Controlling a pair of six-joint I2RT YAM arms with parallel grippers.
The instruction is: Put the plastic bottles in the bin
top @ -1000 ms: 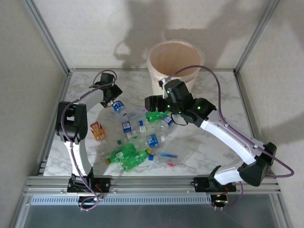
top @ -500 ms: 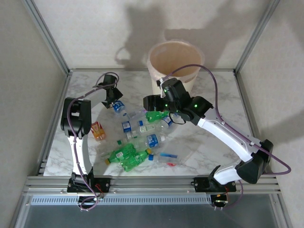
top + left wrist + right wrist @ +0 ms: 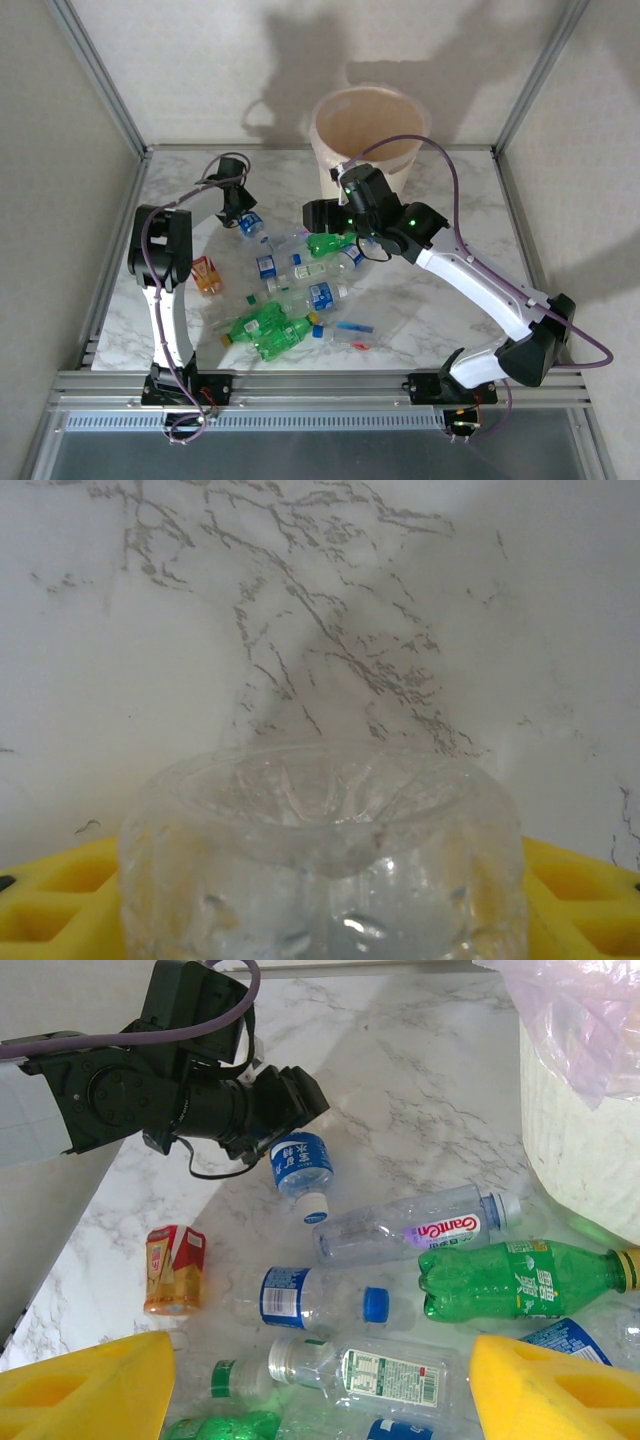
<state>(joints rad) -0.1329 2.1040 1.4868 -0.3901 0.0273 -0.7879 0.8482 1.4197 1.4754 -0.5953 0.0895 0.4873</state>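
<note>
While your left gripper point(image 3: 243, 213) reaches down to the marble table point(image 3: 450, 200), its yellow pads point(image 3: 50, 910) press against both sides of a clear blue-labelled bottle point(image 3: 320, 860). It is clamped on that bottle's base end, and the cap points away from it. Your right gripper point(image 3: 320, 1390) hangs over the pile with its jaws wide open. The other plastic bottles point(image 3: 295, 295) lie scattered right below it, with a green bottle point(image 3: 520, 1280) just ahead of one pad. The bin point(image 3: 585, 1150) stands upright ahead and to the right of that gripper, near it and well apart from the clamped bottle.
</note>
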